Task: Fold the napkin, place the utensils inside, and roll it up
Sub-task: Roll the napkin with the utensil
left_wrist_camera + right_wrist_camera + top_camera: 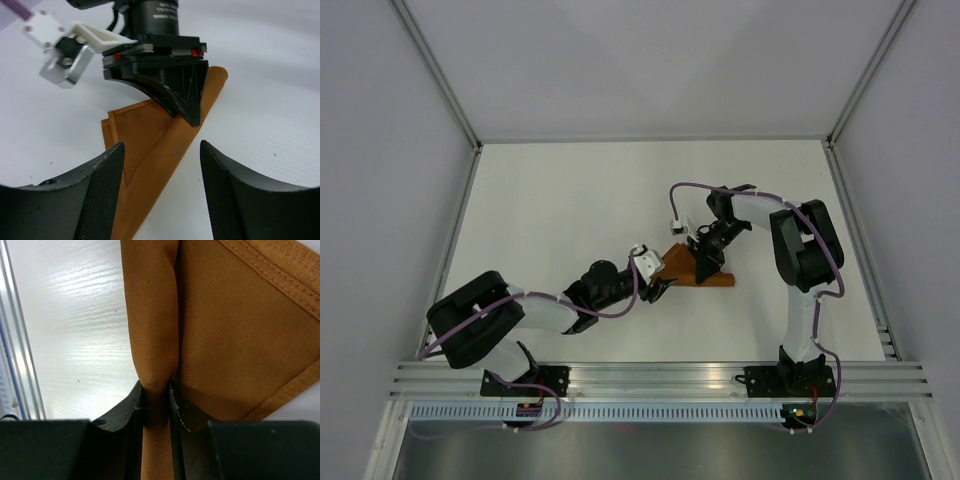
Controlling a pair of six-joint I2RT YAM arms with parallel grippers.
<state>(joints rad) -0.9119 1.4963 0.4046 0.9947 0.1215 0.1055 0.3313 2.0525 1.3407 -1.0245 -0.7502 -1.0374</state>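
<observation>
The rust-orange napkin (705, 272) lies mid-table, partly rolled into a long roll with a flat flap left beside it. My right gripper (705, 262) is shut on the rolled part of the napkin (150, 330), the roll pinched between its fingers (131, 407). My left gripper (663, 290) is open and empty at the napkin's left end; in the left wrist view the roll (165, 165) runs between its spread fingers (102, 192) toward the right gripper (189, 112). No utensils show; whether they lie inside the roll is hidden.
The white table (550, 210) is walled on three sides. An aluminium rail (660, 375) with the arm bases runs along the near edge. Purple cables (695, 186) loop over both arms.
</observation>
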